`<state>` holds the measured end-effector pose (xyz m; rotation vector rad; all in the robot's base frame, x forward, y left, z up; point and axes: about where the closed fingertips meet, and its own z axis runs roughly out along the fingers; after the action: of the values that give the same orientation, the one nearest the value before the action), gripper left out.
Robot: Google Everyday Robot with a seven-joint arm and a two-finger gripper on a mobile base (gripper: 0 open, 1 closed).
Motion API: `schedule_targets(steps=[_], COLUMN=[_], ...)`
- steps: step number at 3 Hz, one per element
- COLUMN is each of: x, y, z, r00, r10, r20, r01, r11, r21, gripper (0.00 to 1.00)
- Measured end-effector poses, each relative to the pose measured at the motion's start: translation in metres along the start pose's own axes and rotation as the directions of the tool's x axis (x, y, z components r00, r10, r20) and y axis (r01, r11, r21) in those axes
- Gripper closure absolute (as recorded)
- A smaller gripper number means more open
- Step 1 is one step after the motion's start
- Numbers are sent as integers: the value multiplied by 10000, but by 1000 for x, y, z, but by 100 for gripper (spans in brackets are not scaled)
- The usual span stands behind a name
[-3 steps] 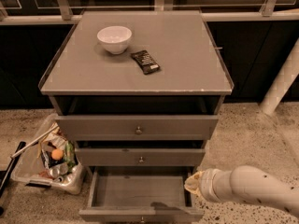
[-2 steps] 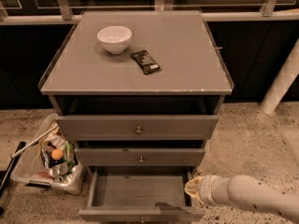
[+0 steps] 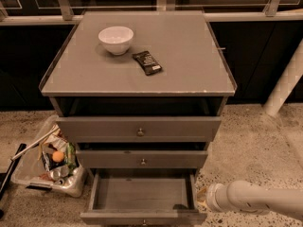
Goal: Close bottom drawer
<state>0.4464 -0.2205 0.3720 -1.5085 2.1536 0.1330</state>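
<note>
The bottom drawer point(image 3: 142, 194) of the grey chest is pulled out, showing a plain grey inside. Its thin front panel point(image 3: 118, 217) runs along the lower edge of the camera view, with a small round knob point(image 3: 144, 222). My gripper point(image 3: 201, 200) is at the end of the white arm point(image 3: 255, 200), which comes in from the lower right. It sits just outside the drawer's right side wall, near the front right corner. It holds nothing that I can see.
The two upper drawers point(image 3: 139, 129) stand slightly out. A white bowl point(image 3: 116, 39) and a dark packet point(image 3: 147, 62) lie on the chest top. A clear bin of trash point(image 3: 49, 164) sits on the floor to the left. A white post point(image 3: 286, 84) stands to the right.
My arm and gripper have moved down and a little to the right, along the drawer's right side toward its front corner. The drawer has not moved.
</note>
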Motion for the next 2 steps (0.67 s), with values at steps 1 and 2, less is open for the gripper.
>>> schedule_targets(steps=[1, 2], x=[3, 7], y=[4, 20], z=[8, 33], r00=[10000, 9973], r10=[-10, 58], r20=[58, 726], r01=[11, -6], r11=[9998, 9974], r21=[-193, -722], gripper=[100, 100])
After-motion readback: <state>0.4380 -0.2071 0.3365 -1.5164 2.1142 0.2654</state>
